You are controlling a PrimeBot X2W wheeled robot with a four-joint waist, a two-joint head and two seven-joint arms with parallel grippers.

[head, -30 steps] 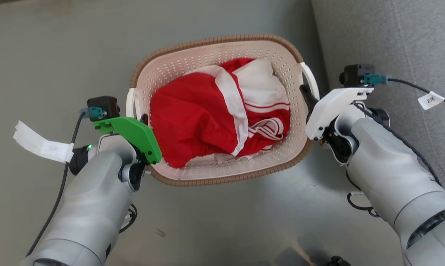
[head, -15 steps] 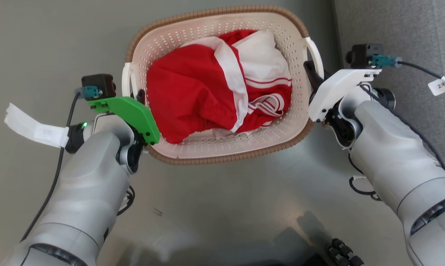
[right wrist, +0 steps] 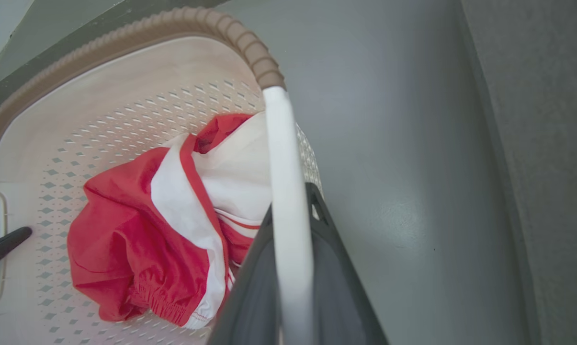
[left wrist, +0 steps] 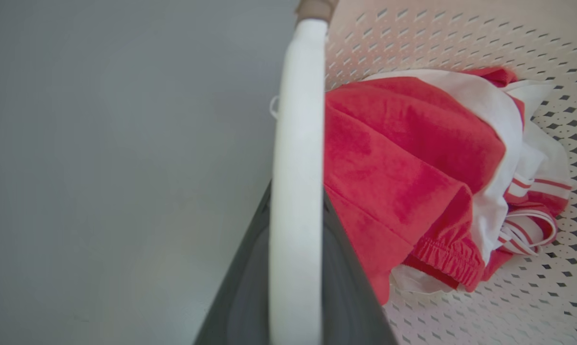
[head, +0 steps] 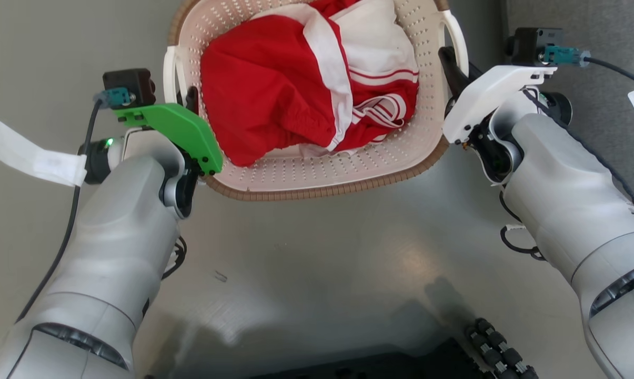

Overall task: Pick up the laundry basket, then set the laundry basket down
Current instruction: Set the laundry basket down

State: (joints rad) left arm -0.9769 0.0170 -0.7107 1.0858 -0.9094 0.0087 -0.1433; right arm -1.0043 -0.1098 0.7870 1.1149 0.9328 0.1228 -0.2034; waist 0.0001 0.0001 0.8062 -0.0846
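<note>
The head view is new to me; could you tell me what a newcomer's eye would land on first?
Bright red-and-white clothes heaped in the cream basket at top centre grab the eye first. Next, the left pincer under its green cover and the right pincer under a white cover, each clamped on a white side handle of the basket.

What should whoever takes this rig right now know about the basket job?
Claws: the left claw is shut on the left handle; the right claw is shut on the right handle.
Things: the basket sits between both arms, with red-and-white clothes inside. I cannot tell if it is off the floor.
Done: both handles gripped.
Left: finish setting the basket down, open both claws.
</note>
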